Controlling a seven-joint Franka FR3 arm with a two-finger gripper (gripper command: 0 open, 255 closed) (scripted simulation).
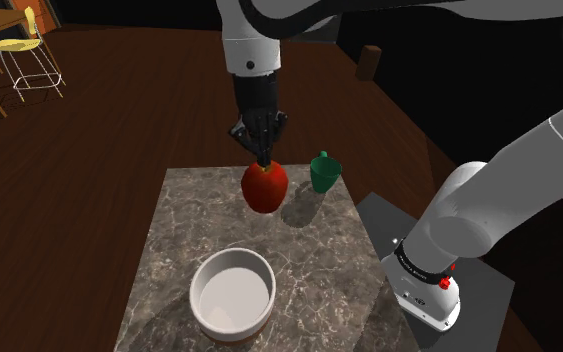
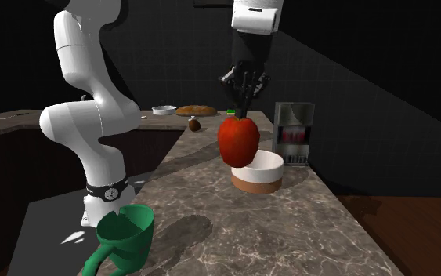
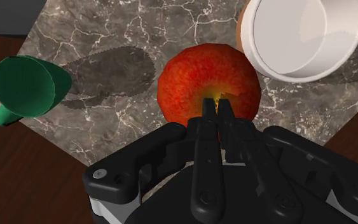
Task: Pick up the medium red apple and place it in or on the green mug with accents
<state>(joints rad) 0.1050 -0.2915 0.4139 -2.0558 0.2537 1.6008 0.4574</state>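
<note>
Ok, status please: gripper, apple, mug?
Gripper shut on apple, held above table. Mug upright near table edge. Bowl aside, not in the path.

Hand [image 3: 214, 109]: black fingers drawn nearly together, pinched on the top of the red apple [image 3: 196, 79] at its yellowish stem hollow. Below the apple is the grey-veined marble table [image 3: 126, 32]. The mug's oval shadow [image 3: 110, 70] lies on the table, between the apple and the green mug [image 3: 25, 86]. The mug's mouth faces the camera and it sits at the table's edge. A white bowl [image 3: 304, 32] stands close beside the apple on the other side. Brown wooden floor [image 3: 37, 184] shows past the table.
</note>
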